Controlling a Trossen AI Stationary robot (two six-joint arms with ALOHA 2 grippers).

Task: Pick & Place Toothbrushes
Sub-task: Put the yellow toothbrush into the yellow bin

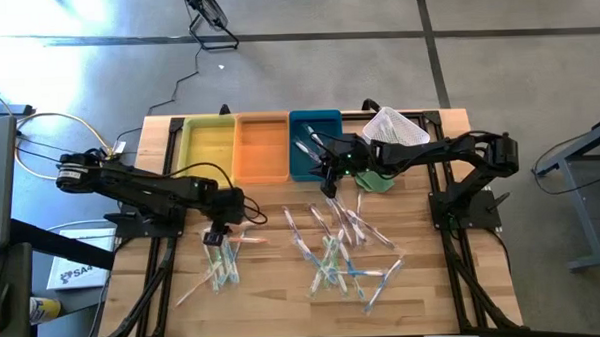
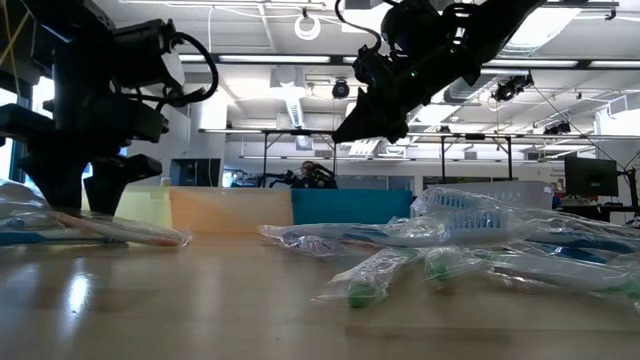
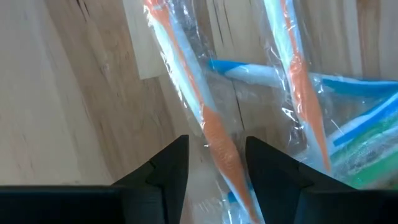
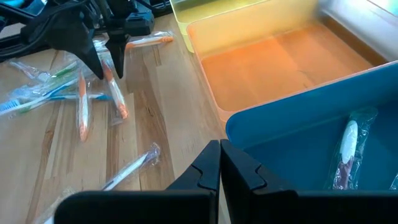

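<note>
Straddling an orange-handled toothbrush (image 3: 217,140) low in my left wrist frame, my left gripper (image 3: 214,163) stands spread. Two orange handles show there. Right gripper (image 4: 219,165), pinched together, hovers empty before three trays; its view reveals the blue tray's (image 4: 292,124) wrapped brush (image 4: 348,149).

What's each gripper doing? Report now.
Left gripper: open, fingers either side of an orange toothbrush on the table.
Right gripper: shut, empty, near the blue tray.
</note>
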